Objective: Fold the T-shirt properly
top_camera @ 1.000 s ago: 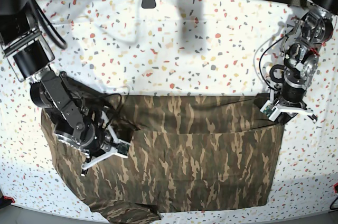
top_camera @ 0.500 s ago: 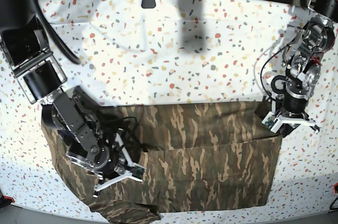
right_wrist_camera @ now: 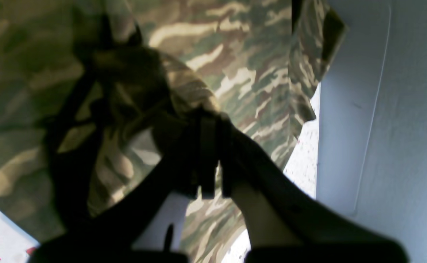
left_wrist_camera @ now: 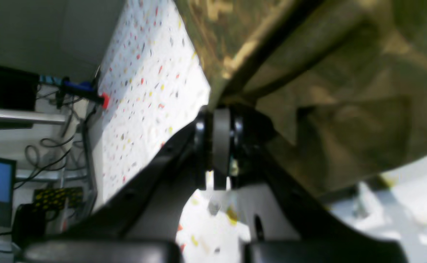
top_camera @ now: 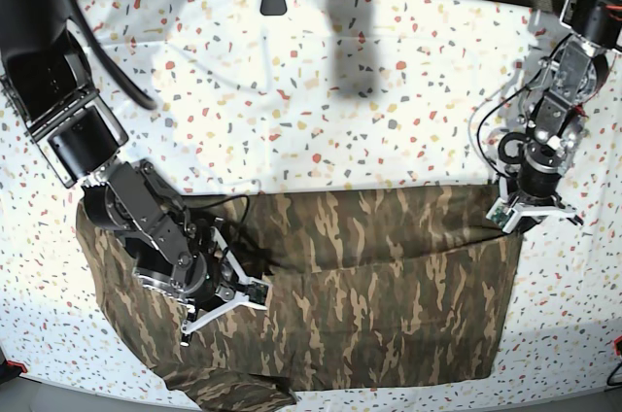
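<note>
- Far left in the base view, the right arm (top_camera: 117,203) reaches down from a black boxy housing over the left part of the T-shirt (top_camera: 389,305).
- The right gripper (top_camera: 225,295) is held above the table, over the cloth, left of the shirt's middle. In the right wrist view its jaws are pressed together with a bunched ridge of camouflage fabric (right_wrist_camera: 184,91) pinched at the tips, so it is clamped on the T-shirt.
- The T-shirt lies spread across the lower half of the table (top_camera: 321,82), a wide band of brown, tan and olive camouflage. Its upper edge runs roughly level from the right arm across to the left gripper, and a fold line crosses the cloth just below that edge.
- A rumpled bit of the shirt (top_camera: 228,391) hangs at the table's near edge, lower left.
- The table is covered in white speckled sheeting with red, yellow and grey flecks; its upper half is bare of cloth.
- At the right, the left gripper (top_camera: 525,213) points down at the shirt's upper right corner. The left wrist view shows its jaws closed tight with the fabric edge (left_wrist_camera: 231,62) meeting the tips; it grips the T-shirt's corner.
- Cables (top_camera: 491,111) loop beside the left arm.
</note>
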